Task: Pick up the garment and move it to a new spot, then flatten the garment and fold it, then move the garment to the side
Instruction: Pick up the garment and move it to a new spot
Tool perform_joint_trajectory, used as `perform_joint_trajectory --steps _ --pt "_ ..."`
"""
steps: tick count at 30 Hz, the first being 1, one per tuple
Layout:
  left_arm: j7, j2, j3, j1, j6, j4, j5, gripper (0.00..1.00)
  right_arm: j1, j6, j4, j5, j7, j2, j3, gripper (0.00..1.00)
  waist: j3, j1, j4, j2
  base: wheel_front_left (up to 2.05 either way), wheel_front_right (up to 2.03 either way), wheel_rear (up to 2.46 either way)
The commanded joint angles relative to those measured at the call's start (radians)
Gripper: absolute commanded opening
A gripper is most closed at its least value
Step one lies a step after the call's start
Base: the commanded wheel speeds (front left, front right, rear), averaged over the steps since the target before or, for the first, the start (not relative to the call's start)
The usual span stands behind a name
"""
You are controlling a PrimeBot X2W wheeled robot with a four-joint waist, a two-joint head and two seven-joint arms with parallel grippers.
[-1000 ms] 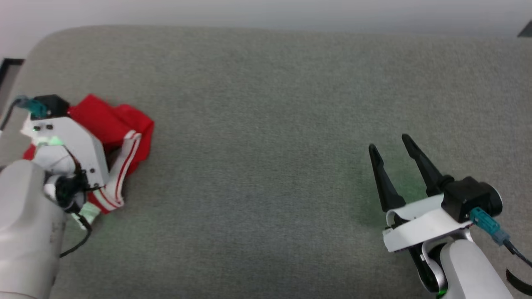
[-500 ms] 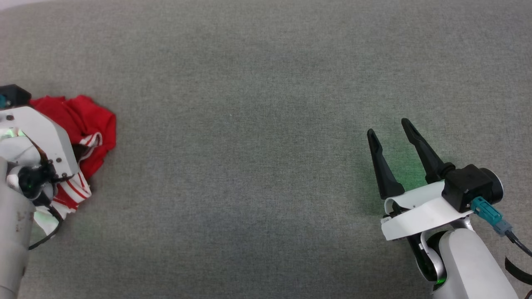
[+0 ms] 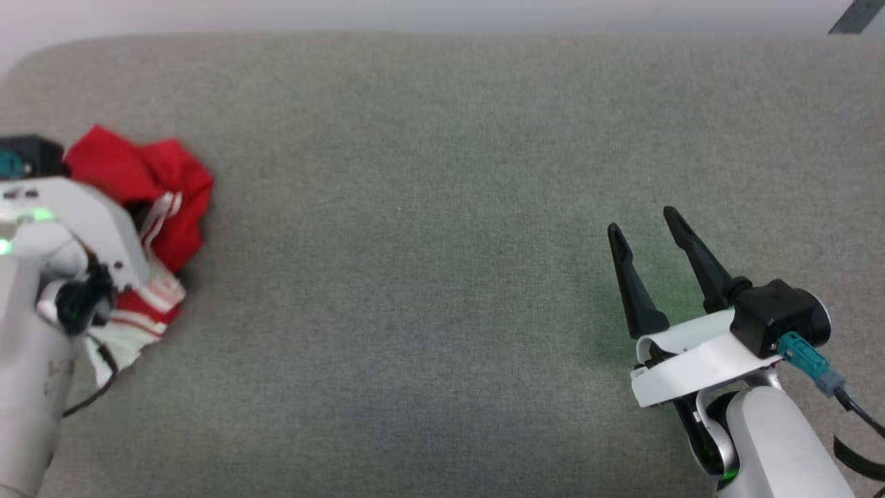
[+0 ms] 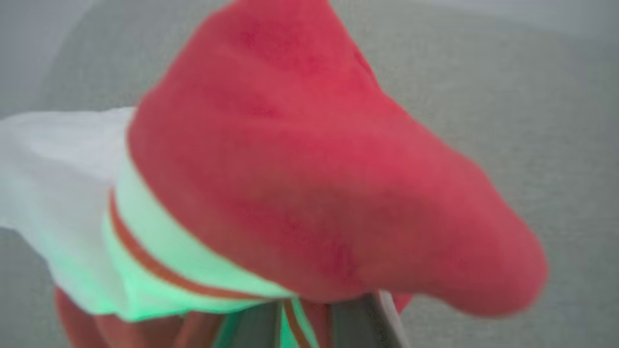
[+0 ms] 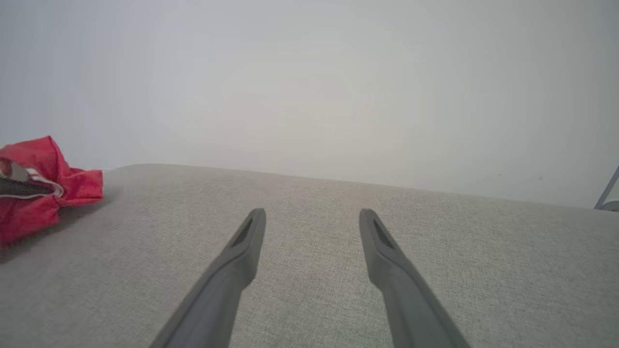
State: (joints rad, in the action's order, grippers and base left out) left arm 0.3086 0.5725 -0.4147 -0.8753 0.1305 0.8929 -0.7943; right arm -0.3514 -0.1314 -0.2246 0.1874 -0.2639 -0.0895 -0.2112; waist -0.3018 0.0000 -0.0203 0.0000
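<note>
As I judge it, the task is at an early stage. The red soft-fabric jersey garment with white sleeves and red-and-white striped trim (image 3: 162, 187) is a crumpled bunch at the far left of the grey fabric-covered surface (image 3: 442, 207), neither flattened nor folded. No number or lettering shows in the bunch. The pick-up looks under way. Moving it to a new spot, flattening, folding and setting it aside are all left.

My left tool (image 4: 307, 321): in the left wrist view, red cloth and white striped trim drape over its two grey fingers. The tips are buried and there is fabric between them, so I read it as clenched on the garment. In the head view its pale wrist housing sits over the bunch, with the arm coming in from the lower left. The right wrist view shows a shadow under the bunch, so part of it looks lifted; I can't tell how much.

My right tool (image 3: 643, 225): released, long dark fingers spread with nothing between them. It is over bare surface at the lower right, well apart from the garment, fingers pointing up and slightly left. It looks idle.
</note>
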Motion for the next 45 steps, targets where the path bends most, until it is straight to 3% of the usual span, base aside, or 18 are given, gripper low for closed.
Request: perform_joint_trajectory --steps 1,11,15,20,27,36,45 --pt "-0.009 0.000 -0.005 -0.009 -0.001 -0.015 -0.007 0.00 0.020 0.001 -0.002 0.007 -0.001 0.001 0.001 1.00 0.029 0.0000 -0.011 0.0000 0.00 0.00 0.00" --pt "0.014 0.019 -0.220 -0.019 -0.001 -0.404 -0.055 0.00 0.068 0.001 0.013 0.020 -0.001 0.019 0.036 1.00 0.075 0.0000 0.030 0.0000 0.00 0.00 0.00" --pt "0.055 0.028 -0.307 -0.035 -0.001 -0.555 -0.053 0.00 0.070 0.001 0.028 0.030 0.000 0.026 0.064 1.00 0.062 0.0000 0.082 0.0000 0.00 0.00 0.00" --pt "0.085 -0.012 -0.404 -0.072 -0.001 -0.662 -0.058 0.00 0.069 0.001 0.050 0.041 -0.001 0.032 0.109 1.00 0.034 0.0000 0.169 0.0000 0.00 0.00 0.00" --pt "0.085 -0.103 -0.555 -0.150 -0.001 -0.626 -0.049 0.00 0.065 0.001 0.075 0.065 -0.001 0.039 0.180 1.00 -0.019 0.0000 0.298 0.0000 0.00 0.00 0.00" --pt "0.084 -0.194 -0.820 -0.240 -0.001 -0.445 -0.052 0.00 0.067 0.001 0.084 0.149 0.000 0.040 0.221 1.00 -0.066 0.0000 0.417 0.0000 0.00 0.00 0.00" --pt "0.186 -0.250 -0.871 -0.191 0.000 -0.377 0.100 0.00 0.052 0.001 0.084 0.201 0.000 0.040 0.201 1.00 -0.100 0.0000 0.469 0.0000 0.00 0.00 0.00"
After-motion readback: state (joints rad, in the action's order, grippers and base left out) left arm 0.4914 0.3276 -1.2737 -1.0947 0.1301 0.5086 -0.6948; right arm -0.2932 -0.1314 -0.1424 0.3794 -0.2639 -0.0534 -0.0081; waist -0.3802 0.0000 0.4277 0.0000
